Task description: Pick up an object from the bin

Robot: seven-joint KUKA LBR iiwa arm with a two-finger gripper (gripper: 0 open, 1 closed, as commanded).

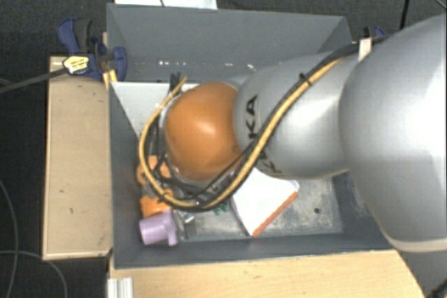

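Three items lie nearest the gripper [180,211]: lilac plastic cylindrical cap [158,229] just below-left; small orange plastic lump [149,205] left; white card with orange edge [267,204] right. Gripper opening: cannot tell, hidden beneath orange wrist cover [201,129]. Advice: centre over cap, descend straight, clear of grey bin wall [124,220].

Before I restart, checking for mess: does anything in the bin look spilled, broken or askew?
Nothing stands out. A purple tube lies in the bin's lower left corner by small orange pieces; a white card lies flat. The arm hides the rest.
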